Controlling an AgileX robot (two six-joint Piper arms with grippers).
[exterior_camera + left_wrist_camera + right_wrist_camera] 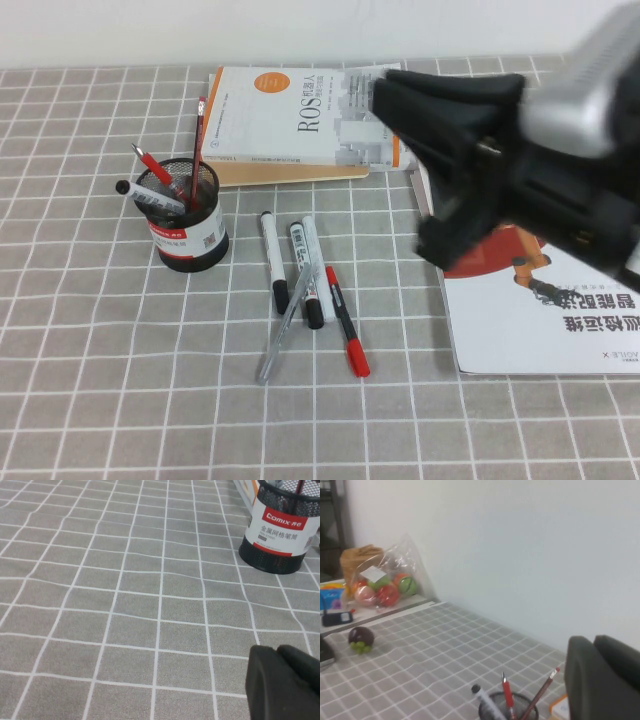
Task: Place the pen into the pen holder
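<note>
The pen (198, 140), a long thin dark-red stick with a pale tip, stands tilted inside the pen holder (190, 235), a black mesh cup with a red-and-white label. A short red pen (153, 166) and a black-capped marker (150, 197) stand in the cup too. My right gripper (395, 100) hangs high over the table's right side, shut and empty. In its wrist view (592, 640) it is above and apart from the pen (542, 690) and the holder (507, 707). My left gripper (277, 650) is shut and empty low over the cloth, some way from the holder (280, 530).
Two black-and-white markers (274, 262) (306, 270), a red-capped marker (346, 320) and a grey pen (280, 330) lie mid-table. A ROS book (300, 115) lies behind the holder, another book (540, 310) at right. A bag of balls (380, 580) sits off the cloth.
</note>
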